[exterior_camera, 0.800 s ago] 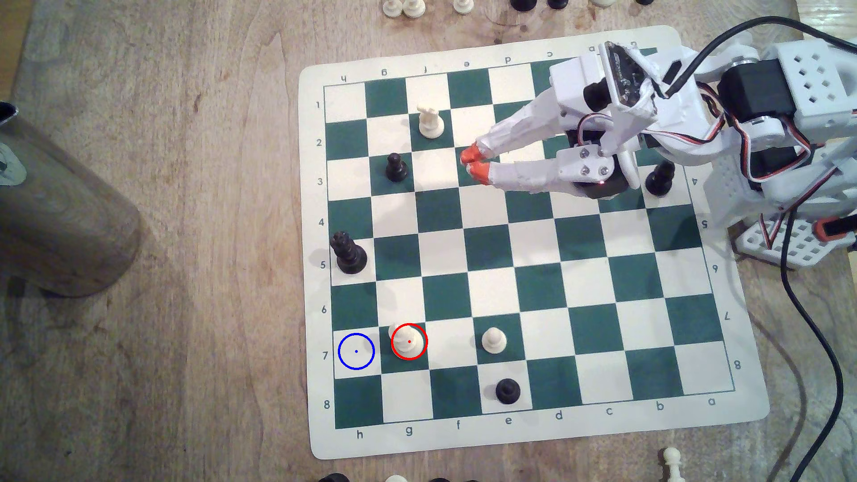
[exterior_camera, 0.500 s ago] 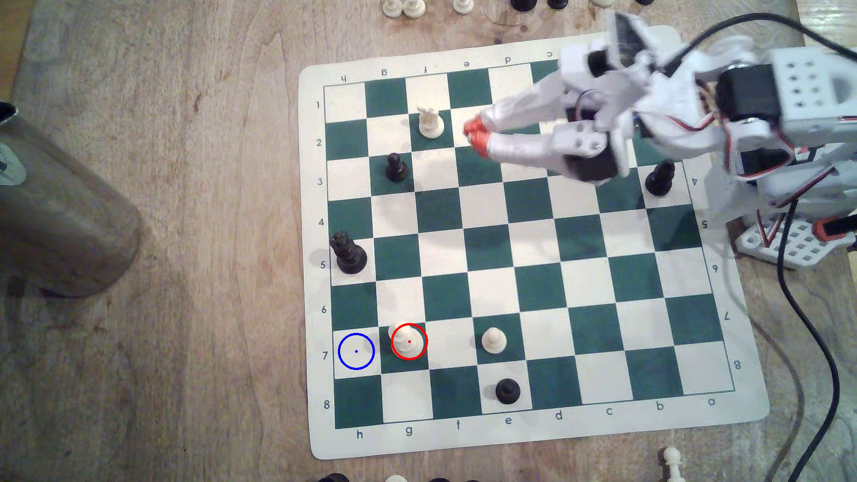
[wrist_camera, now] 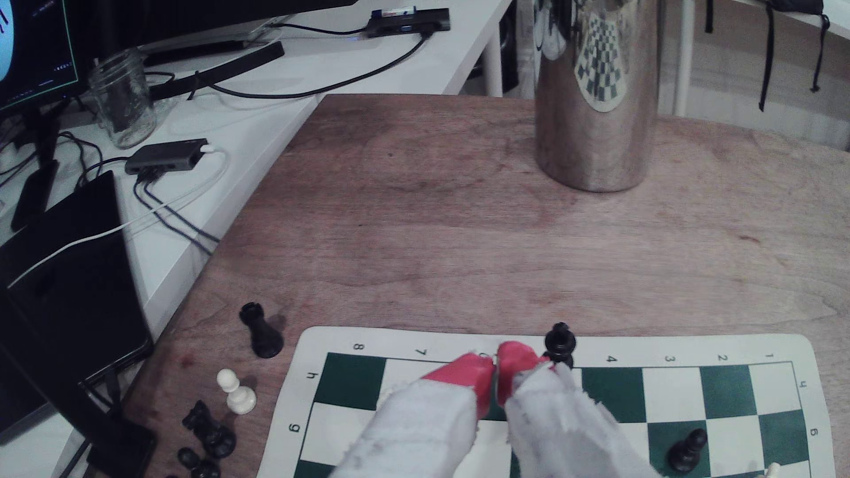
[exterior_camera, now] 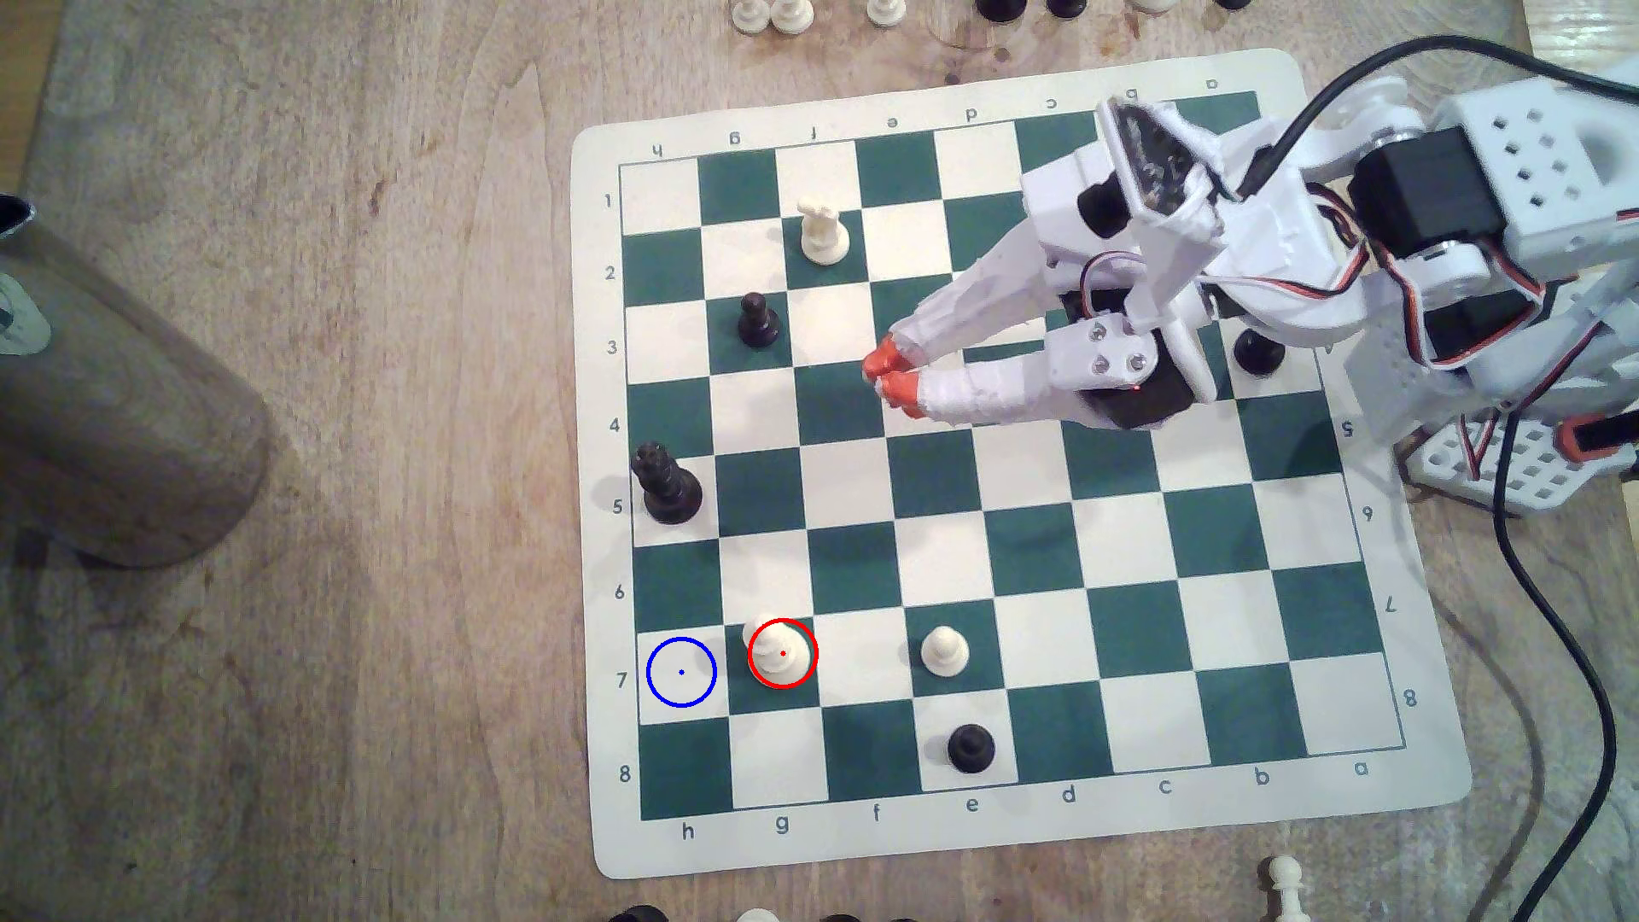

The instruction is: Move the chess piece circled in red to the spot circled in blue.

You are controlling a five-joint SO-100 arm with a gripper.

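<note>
The chess piece circled in red (exterior_camera: 782, 653) is a cream-white piece with a rounded head, standing on a dark green square in row 7 near the board's lower left in the exterior view. Just to its left in that view lies the spot circled in blue (exterior_camera: 681, 672), a bare cream square. My gripper (exterior_camera: 887, 374) hovers over the board's upper middle, several squares from the piece. Its orange-tipped fingers press together with nothing between them. In the wrist view the gripper (wrist_camera: 496, 367) shows the same shut tips over the board's edge.
A white pawn (exterior_camera: 944, 652) and a black pawn (exterior_camera: 970, 747) stand to the exterior view's right of the circled piece. A black queen (exterior_camera: 665, 485), a black pawn (exterior_camera: 758, 321) and a jagged-topped white piece (exterior_camera: 823, 234) stand farther up. A metal cylinder (exterior_camera: 106, 399) stands off the board.
The gripper swung up toward row 2, then came back down and forward to about row 3–4, staying shut. No chess piece has moved.
</note>
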